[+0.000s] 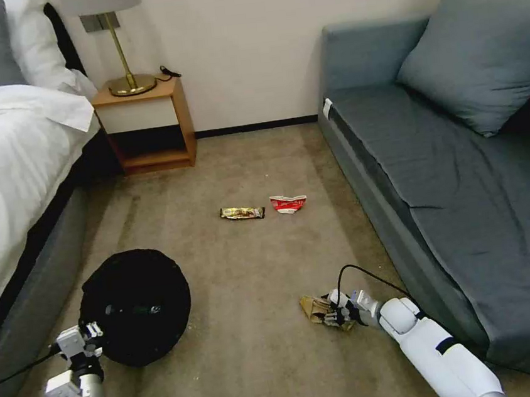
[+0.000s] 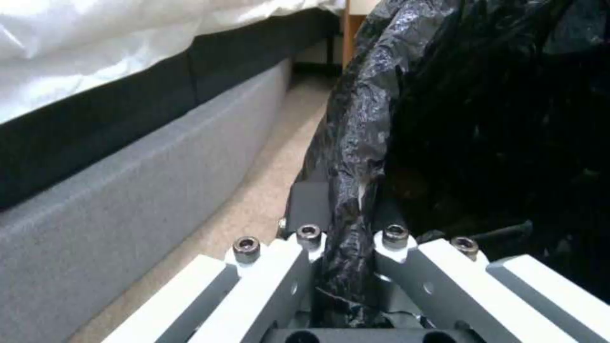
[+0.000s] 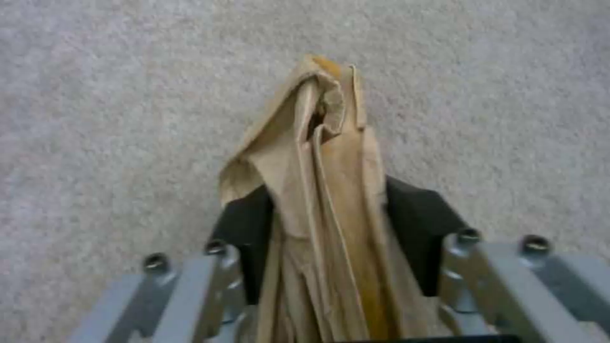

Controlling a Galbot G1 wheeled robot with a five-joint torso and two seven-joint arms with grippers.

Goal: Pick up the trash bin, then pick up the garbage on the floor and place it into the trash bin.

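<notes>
The trash bin [image 1: 136,305], round and lined with a crinkly black bag, is at lower left beside the bed. My left gripper [image 1: 85,336] is shut on its bagged rim [image 2: 356,190]. Low over the carpet near the sofa, my right gripper [image 1: 335,313] is shut on a piece of garbage, crumpled tan paper [image 1: 314,307]; in the right wrist view the paper [image 3: 318,190] is squeezed between the black pads [image 3: 416,238]. Farther off on the floor lie a gold-brown snack wrapper [image 1: 242,213] and a crushed red-and-white carton [image 1: 288,203].
A bed [image 1: 8,162] with white covers runs along the left, its grey base [image 2: 127,190] close beside the bin. A blue-grey sofa [image 1: 450,160] fills the right. A wooden nightstand [image 1: 147,125] with a brass lamp [image 1: 117,43] stands at the far wall. Open carpet lies between.
</notes>
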